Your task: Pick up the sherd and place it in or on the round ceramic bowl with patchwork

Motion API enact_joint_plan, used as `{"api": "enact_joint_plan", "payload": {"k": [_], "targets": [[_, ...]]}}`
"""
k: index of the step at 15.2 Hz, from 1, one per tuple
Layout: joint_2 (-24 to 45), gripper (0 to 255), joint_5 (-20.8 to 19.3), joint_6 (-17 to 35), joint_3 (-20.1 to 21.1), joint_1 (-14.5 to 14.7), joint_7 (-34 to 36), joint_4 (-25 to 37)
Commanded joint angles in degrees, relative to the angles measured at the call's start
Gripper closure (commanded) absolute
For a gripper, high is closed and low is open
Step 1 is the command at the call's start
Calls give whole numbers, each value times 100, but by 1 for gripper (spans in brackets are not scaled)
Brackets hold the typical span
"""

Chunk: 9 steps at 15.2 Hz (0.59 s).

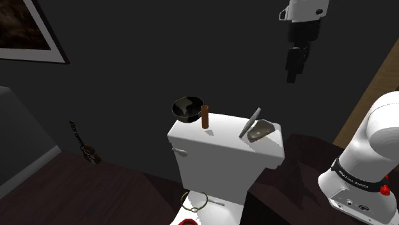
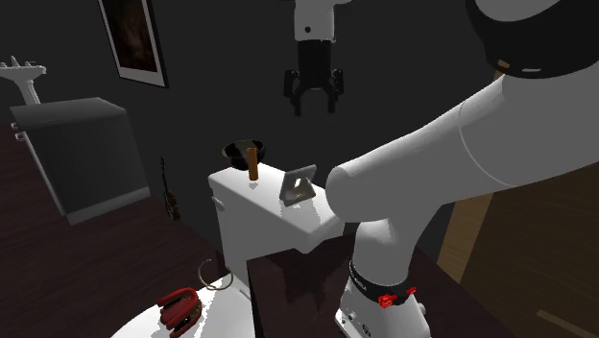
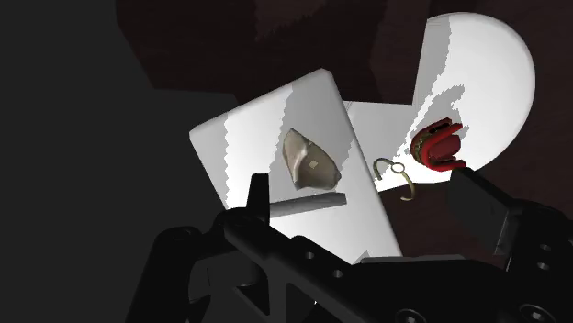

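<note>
Black 2-finger tool [image 2: 314, 102] hangs open, high above the white toilet tank [image 1: 211, 150]; the grey-brown curved sherd [image 3: 310, 163] lies on the tank's top. Best drop straight down, avoiding the leaning grey slab [image 1: 250, 123].

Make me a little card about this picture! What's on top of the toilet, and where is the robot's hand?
surface: white toilet tank lid
sherd: grey-brown piece lying on the lid, toward the shoulder view's right end
bowl: dark round bowl at the lid's end on the shoulder view's left
cylinder: brown, upright, next to the bowl
slab: grey flat slab, tilted up beside the sherd
gripper: high above the lid, open, holding nothing
task so far: sherd not yet picked up
</note>
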Motion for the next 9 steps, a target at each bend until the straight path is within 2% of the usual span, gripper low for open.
{"api": "enact_joint_plan", "payload": {"k": [1, 9], "targets": [[0, 0, 0, 0, 0, 0, 0, 0], [-40, 0, -108, 2137, -122, 164, -701, -1612]]}}
